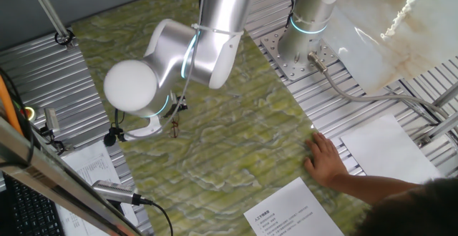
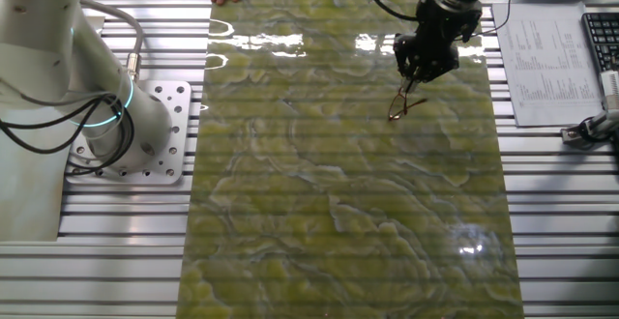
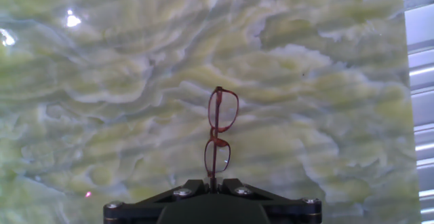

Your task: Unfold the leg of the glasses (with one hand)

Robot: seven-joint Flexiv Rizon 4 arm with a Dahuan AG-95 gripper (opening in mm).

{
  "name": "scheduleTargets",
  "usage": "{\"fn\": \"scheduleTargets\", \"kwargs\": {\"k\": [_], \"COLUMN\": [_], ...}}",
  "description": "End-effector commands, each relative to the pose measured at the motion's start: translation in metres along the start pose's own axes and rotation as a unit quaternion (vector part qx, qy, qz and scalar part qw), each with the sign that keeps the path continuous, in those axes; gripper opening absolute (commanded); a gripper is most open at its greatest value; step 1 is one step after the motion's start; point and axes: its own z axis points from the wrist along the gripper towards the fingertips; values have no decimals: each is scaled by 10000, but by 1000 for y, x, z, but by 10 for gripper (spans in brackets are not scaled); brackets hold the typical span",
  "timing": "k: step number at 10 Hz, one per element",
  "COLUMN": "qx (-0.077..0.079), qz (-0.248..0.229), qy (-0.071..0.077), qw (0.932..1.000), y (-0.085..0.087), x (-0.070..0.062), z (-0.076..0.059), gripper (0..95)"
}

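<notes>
I am holding the glasses (image 3: 218, 134) by one end, my fingers (image 3: 211, 184) pinched shut, above the green marble table (image 3: 102, 115).

Gripper (image 2: 408, 79) pointing down, jaws apparently closed.

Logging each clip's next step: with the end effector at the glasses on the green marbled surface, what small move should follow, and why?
Probably a short, slow sideways sweep to swing the leg outward. In the hand view the glasses stand directly ahead of the end effector, their near end meeting its tips. From the other fixed view they hang just beneath it, over the green marbled surface. The leg itself can be made out.
</notes>
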Motion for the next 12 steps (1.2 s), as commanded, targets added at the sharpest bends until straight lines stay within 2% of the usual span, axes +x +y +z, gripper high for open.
{"fn": "scheduleTargets", "kwargs": {"k": [1, 3, 6, 8, 12], "qx": [4, -32, -64, -59, -71], "qz": [6, -5, -5, 13, 40], "qy": [105, 196, 238, 368, 404], "qw": [9999, 9998, 9997, 9993, 9992], "y": [5, 11, 13, 13, 16], "x": [4, 8, 10, 10, 13], "z": [1, -1, -3, -4, -13], "gripper": [0, 0, 0, 0, 0]}}
